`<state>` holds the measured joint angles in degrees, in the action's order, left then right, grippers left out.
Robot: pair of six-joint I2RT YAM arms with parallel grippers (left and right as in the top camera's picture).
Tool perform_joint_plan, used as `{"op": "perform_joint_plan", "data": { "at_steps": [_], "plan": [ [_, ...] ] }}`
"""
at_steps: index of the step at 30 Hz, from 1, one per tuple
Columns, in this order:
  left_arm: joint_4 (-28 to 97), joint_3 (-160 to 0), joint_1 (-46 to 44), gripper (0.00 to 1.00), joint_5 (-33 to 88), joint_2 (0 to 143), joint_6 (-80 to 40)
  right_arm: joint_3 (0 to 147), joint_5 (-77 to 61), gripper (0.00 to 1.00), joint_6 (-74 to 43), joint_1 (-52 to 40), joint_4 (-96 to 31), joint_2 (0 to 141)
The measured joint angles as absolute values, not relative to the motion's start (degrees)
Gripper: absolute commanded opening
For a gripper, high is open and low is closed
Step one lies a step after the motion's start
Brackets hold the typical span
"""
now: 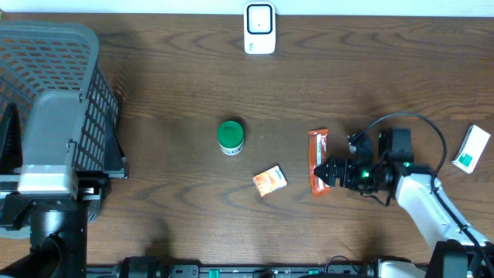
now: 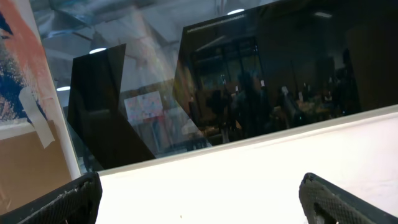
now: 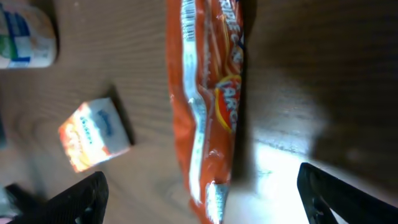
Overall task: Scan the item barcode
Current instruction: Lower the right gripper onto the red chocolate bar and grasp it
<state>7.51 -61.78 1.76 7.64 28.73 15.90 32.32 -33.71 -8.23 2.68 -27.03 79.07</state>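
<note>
The right hand of a two-armed robot hovers with its jaws spread wide and empty over the near end of a long orange foil snack packet, which lies flat on the dark wood-grain desk, well apart from the white upright scanner unit at the desk's far edge. The left hand is parked at the far side near a grey plastic mesh basket, its jaws also wide apart and holding nothing, its camera tilted up toward dark windows. A small green-lidded jar, a small orange-and-white sachet and a white-and-green carton sit elsewhere on the desk, untouched. The packet appears to be the item to scan, and the step in hand looks like taking it up. A clean grasp would likely close across the packet's narrow width, nearer its middle than its crimped end, so the limp foil does not droop or slip. No barcode can be made out in these views, so the fingers should stay clear of the printed panels, and the packet may need turning until the code faces the scanner squarely. The sachet lies near enough that the approach should stay on the packet's own line.
</note>
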Motion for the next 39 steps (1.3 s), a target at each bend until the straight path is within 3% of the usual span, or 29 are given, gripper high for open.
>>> {"op": "perform_joint_plan", "data": {
  "at_steps": [16, 23, 28, 32, 39],
  "plan": [
    [7.53, -61.78, 1.76, 0.99, 7.64, 28.73, 15.90, 28.10, -40.86, 0.87, -16.19, 3.86, -6.48, 86.78],
    [7.49, -61.78, 1.76, 0.99, 7.64, 28.73, 15.90, 30.24, -47.48, 0.71, -18.02, 4.60, -1.72, 94.54],
    [7.42, -61.78, 1.76, 0.99, 7.64, 28.73, 15.90, 30.89, -51.00, 0.68, -18.81, 5.37, -1.39, 97.38],
    [7.29, -61.78, 1.76, 0.99, 7.64, 28.73, 15.90, 30.92, -53.32, 0.56, -19.57, 5.21, -3.42, 98.63],
    [7.03, -61.78, 1.76, 0.99, 7.64, 28.73, 15.90, 30.55, -56.75, 0.65, -20.67, 5.21, -5.72, 99.53]
  ]
}}
